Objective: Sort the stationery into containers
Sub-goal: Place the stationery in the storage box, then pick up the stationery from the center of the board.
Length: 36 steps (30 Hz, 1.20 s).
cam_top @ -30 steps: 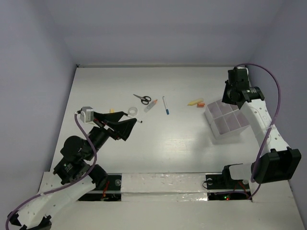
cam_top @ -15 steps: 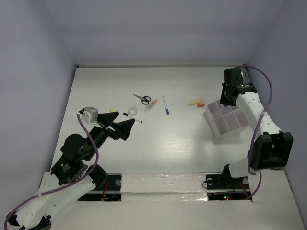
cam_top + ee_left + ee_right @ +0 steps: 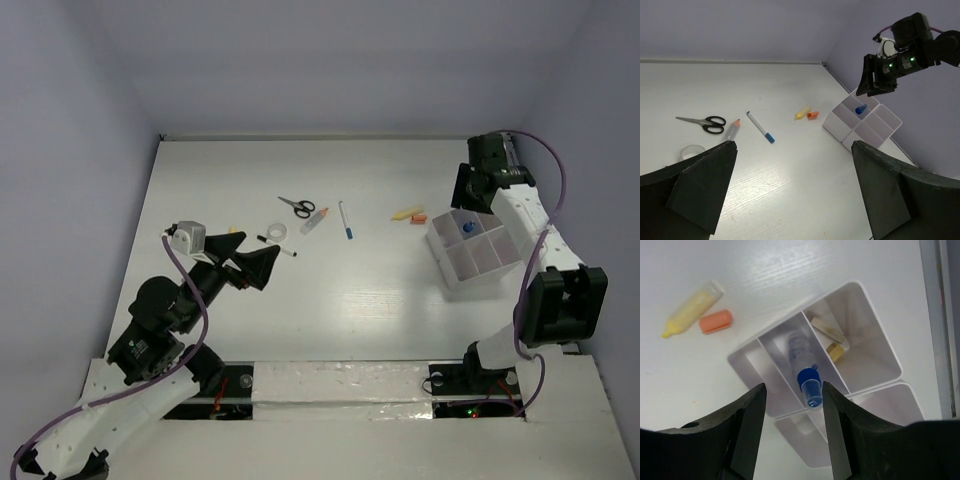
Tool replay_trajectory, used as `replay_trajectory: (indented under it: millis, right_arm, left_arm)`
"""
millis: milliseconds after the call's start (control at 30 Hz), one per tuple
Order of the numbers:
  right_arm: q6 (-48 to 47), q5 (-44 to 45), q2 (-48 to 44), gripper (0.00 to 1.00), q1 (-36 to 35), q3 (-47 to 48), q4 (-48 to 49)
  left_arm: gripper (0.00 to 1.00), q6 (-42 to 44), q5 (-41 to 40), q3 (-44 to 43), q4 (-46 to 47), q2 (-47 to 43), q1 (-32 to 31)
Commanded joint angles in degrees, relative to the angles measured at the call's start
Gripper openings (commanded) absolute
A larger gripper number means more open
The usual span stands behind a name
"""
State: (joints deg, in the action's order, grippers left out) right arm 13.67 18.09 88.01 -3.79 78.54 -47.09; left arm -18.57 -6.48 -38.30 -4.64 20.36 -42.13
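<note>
My right gripper (image 3: 467, 192) (image 3: 792, 386) is open above the white containers (image 3: 472, 252) (image 3: 742, 360). A blue-capped clear tube stands tilted in the middle back compartment, its cap (image 3: 466, 228) below my spread jaws, not gripped. On the table lie the black-handled scissors (image 3: 296, 206), an orange-capped tube (image 3: 314, 220), a blue-and-white pen (image 3: 345, 220), a white pen with a black tip (image 3: 278, 246), a yellow piece (image 3: 403, 213) (image 3: 690, 315) and an orange piece (image 3: 420, 217) (image 3: 715, 321). My left gripper (image 3: 262, 262) (image 3: 794, 150) is open and empty, near the white pen.
A small clear tape ring (image 3: 277, 231) lies beside the white pen. A beige piece (image 3: 830, 338) lies in the compartment next to the blue-capped tube. Purple walls close in the table on the left, back and right.
My right gripper has come down and opened wider over the containers, and the blue-capped tube now shows standing in a compartment, free of the jaws. The left arm has barely moved.
</note>
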Motion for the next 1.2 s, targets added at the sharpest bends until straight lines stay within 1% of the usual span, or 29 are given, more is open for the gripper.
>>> replay_trajectory:
  millis: [0, 67, 133, 167, 200, 267, 300, 333, 367, 400, 433, 567, 633, 733, 767, 800, 833, 900, 967, 1000, 1100, 1167]
  right_arm:
    - [-1.0, -3.7, -4.6, 0.55, 0.3, 4.9, 4.0]
    - [-1.3, -5.9, -5.9, 0.54, -2.3, 4.6, 6.9]
    - [-1.0, -10.0, -6.6, 0.49, -4.8, 4.3, 8.8]
    - [-1.0, -11.1, -6.4, 0.46, -8.1, 4.0, 10.6]
    - [-1.1, -11.2, -6.0, 0.42, -10.0, 4.0, 11.3]
    - [-1.1, -11.1, -3.3, 0.39, -13.4, 4.4, 12.9]
    - [-0.8, -11.3, -2.2, 0.37, -16.2, 4.9, 13.6]
    - [-0.8, -12.2, -1.2, 0.32, -17.4, 5.0, 14.6]
    - [-0.8, -13.5, 1.1, 0.31, -18.2, 5.0, 17.1]
    - [-0.5, -16.1, 2.4, 0.31, -18.8, 5.8, 18.0]
    - [-0.4, -16.8, 4.2, 0.31, -19.9, 7.0, 18.4]
    - [-1.4, -16.7, 15.3, 0.31, -22.7, 14.4, 16.6]
    - [-1.7, -16.8, 18.4, 0.32, -23.4, 18.1, 15.9]
    - [-1.8, -15.5, 23.8, 0.36, -24.1, 21.2, 14.6]
    - [-1.7, -13.7, 24.9, 0.37, -24.1, 23.1, 12.7]
    - [-1.8, -9.0, 25.7, 0.38, -24.1, 23.6, 11.9]
    - [-1.8, -6.6, 26.8, 0.41, -24.1, 23.7, 11.2]
    - [-1.6, -2.8, 27.1, 0.43, -23.5, 23.0, 10.0]
    - [-1.4, -5.9, 26.9, 0.45, -23.5, 21.7, 12.1]
    - [-2.1, -10.6, 26.5, 0.46, -23.5, 20.2, 13.6]
    - [-1.3, -19.5, 26.1, 0.52, -24.0, 19.5, 18.3]
    - [-1.3, -20.9, 26.9, 0.52, -26.0, 20.8, 19.6]
  left_arm:
    - [0.99, 0.5, 1.0, -0.6, 1.7, 0.8, 1.5]
    - [0.99, 0.5, 1.7, -0.5, 2.0, 1.3, 2.1]
    - [0.99, 0.4, 2.8, -0.5, 2.3, 2.1, 3.6]
    - [0.99, 0.4, 3.5, -0.5, 2.4, 2.5, 3.6]
    - [0.99, 0.5, 3.7, -0.5, 2.4, 3.0, 4.2]
    - [0.99, 0.6, 3.8, -0.5, 2.4, 3.5, 4.2]
    - [0.99, 0.6, 3.8, -0.6, 2.4, 3.8, 4.2]
    - [0.99, 0.8, 3.8, -0.6, 2.4, 4.2, 4.2]
    - [0.99, 1.0, 3.8, -0.7, 2.4, 4.5, 4.2]
    - [0.99, 1.3, 3.6, -0.9, 2.3, 5.1, 4.2]
    - [0.99, 1.7, 3.5, -1.1, 2.3, 5.5, 4.2]
    - [0.99, 3.1, 3.7, -1.8, 2.2, 6.9, 4.2]
    - [0.99, 4.0, 2.6, -2.2, 1.6, 7.5, 4.2]
    - [0.99, 5.7, 0.9, -2.5, 1.4, 7.8, 4.7]
    - [0.99, 5.8, 0.9, -2.3, 1.6, 7.9, 4.7]
    - [0.99, 5.8, 1.6, -2.0, 1.7, 8.0, 4.7]
    - [0.99, 5.9, 2.1, -1.9, 1.6, 8.5, 4.7]
    - [0.99, 5.9, 2.5, -1.9, 1.4, 8.8, 4.7]
    - [0.99, 5.9, 3.0, -1.9, 1.7, 9.2, 5.7]
    - [0.99, 5.8, 4.3, -1.9, 1.9, 9.3, 6.3]
    - [0.99, 5.6, 5.9, -1.7, 2.3, 9.6, 8.0]
    - [0.99, 5.6, 5.4, -1.8, 2.2, 9.6, 8.0]
